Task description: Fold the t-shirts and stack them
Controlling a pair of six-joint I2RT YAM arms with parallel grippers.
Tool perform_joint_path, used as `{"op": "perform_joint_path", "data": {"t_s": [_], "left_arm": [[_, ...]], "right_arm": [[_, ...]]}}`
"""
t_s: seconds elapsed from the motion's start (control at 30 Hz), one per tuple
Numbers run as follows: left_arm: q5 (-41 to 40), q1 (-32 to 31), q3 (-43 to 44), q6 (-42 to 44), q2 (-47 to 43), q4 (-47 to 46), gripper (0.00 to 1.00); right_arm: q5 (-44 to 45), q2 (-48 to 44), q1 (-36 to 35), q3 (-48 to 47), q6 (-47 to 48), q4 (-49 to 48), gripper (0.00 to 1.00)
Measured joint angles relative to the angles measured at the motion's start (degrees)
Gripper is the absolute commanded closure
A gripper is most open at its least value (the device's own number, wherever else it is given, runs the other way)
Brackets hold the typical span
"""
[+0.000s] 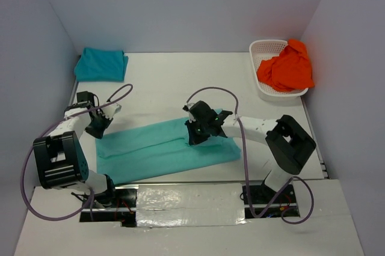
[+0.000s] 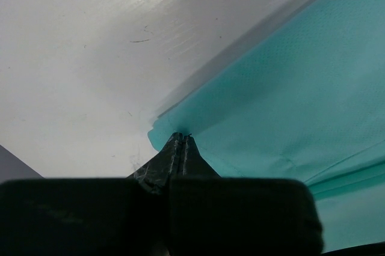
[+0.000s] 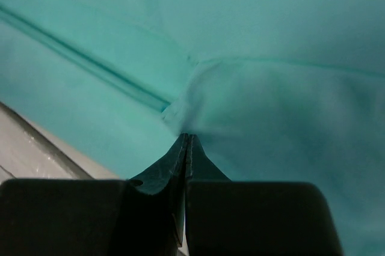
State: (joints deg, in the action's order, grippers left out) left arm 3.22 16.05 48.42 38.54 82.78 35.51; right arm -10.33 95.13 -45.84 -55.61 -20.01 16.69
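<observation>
A teal t-shirt (image 1: 162, 151) lies as a long folded band across the middle of the table. My left gripper (image 1: 99, 127) is shut on its far left corner; the left wrist view shows the closed tips (image 2: 182, 137) on the cloth's corner (image 2: 289, 88). My right gripper (image 1: 195, 134) is shut on the shirt about midway between its far and near edges, right of the middle. In the right wrist view the cloth (image 3: 271, 39) puckers at the closed tips (image 3: 187, 137). A folded teal t-shirt (image 1: 101, 64) lies at the back left.
A white basket (image 1: 262, 47) with orange t-shirts (image 1: 287, 68) stands at the back right. Walls close the table on the left, back and right. Purple cables loop over both arms.
</observation>
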Motion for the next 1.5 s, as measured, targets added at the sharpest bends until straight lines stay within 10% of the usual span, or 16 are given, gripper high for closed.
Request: {"op": "perform_joint_path", "data": {"t_s": [0.27,0.37,0.4,0.47,0.5,0.57,0.7,1.1,1.2,1.33,1.5], "left_arm": [[-1.4,0.0,0.3,0.1,1.7,-0.4,0.99],[-1.7,0.0,1.0,0.0,1.8,-0.4,0.82],[-1.6,0.1,1.4,-0.1,1.9,-0.3,0.61],[-1.0,0.2,2.6,-0.6,2.3,0.3,0.44],[-0.6,0.3,3.4,-1.3,2.5,0.5,0.3],[0.0,0.4,4.4,-1.9,2.7,0.5,0.21],[0.1,0.4,4.3,-2.7,2.7,-0.3,0.17],[1.5,0.4,3.0,-2.7,2.7,-2.6,0.31],[1.3,0.4,3.0,-2.8,2.7,-2.4,0.3],[0.8,0.4,3.1,-2.9,2.4,-1.8,0.29],[0.4,0.4,5.0,-3.8,0.9,0.4,0.28]], "right_arm": [[0.0,-2.7,-4.6,3.1,-2.8,1.2,1.0],[1.1,-7.2,-4.8,3.0,-3.1,3.3,1.0],[1.3,-8.9,-4.7,2.6,-3.1,4.0,0.99],[0.9,-12.4,-3.1,2.0,-4.0,4.4,0.77],[0.5,-14.2,-1.6,2.0,-4.5,4.5,0.4],[-0.2,-18.2,4.2,3.3,-6.8,5.0,0.14],[3.7,-26.3,17.1,10.6,-12.2,9.2,0.05],[-2.2,-31.7,28.2,28.0,-18.9,13.7,0.24],[-3.3,-31.2,28.5,29.1,-20.6,11.0,0.42],[-4.5,-25.7,30.1,28.2,-22.0,7.9,0.96],[-5.5,-16.5,32.4,22.2,-21.3,6.5,1.0]]}}
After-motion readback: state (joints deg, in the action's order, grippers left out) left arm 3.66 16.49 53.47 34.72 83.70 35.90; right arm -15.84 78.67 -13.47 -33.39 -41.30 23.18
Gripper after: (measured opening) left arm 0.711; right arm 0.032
